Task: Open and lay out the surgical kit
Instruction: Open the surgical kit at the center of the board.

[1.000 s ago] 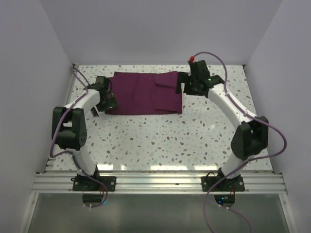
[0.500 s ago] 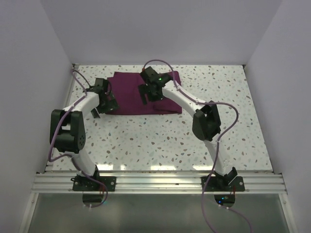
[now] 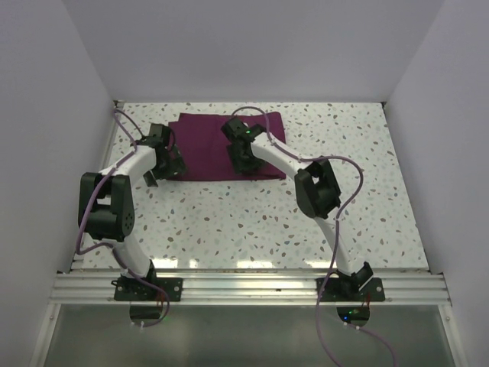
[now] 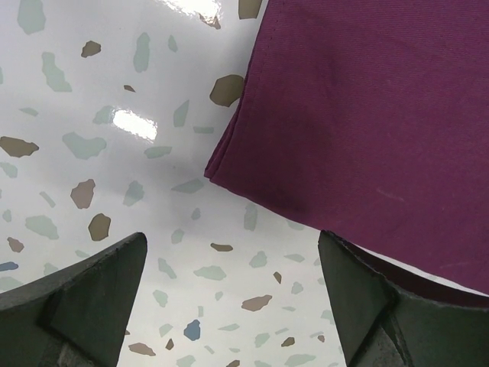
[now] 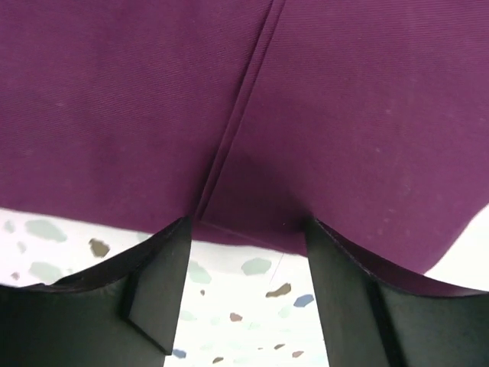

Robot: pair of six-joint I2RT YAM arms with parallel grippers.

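The dark purple cloth wrap (image 3: 206, 145) lies folded flat at the back of the table. The steel tray, scissors, forceps and tweezers are hidden. My left gripper (image 3: 171, 164) is open and empty at the wrap's near left corner; in the left wrist view (image 4: 229, 298) the cloth corner (image 4: 367, 115) lies just ahead of the jaws, with the right finger (image 4: 367, 306) over the cloth's edge. My right gripper (image 3: 244, 162) is open over the middle of the wrap. In the right wrist view (image 5: 248, 252) its jaws straddle the cloth's near edge (image 5: 344, 115), beside a fold line (image 5: 237, 130).
The speckled terrazzo table (image 3: 252, 222) runs out to white walls on three sides. An aluminium rail (image 3: 244, 287) with both arm bases borders the near edge. The right arm (image 3: 317, 187) reaches across from the right toward the wrap.
My right arm has swung left from the wrap's right end to its middle and come down at the near edge. The left arm and the wrap have not moved.
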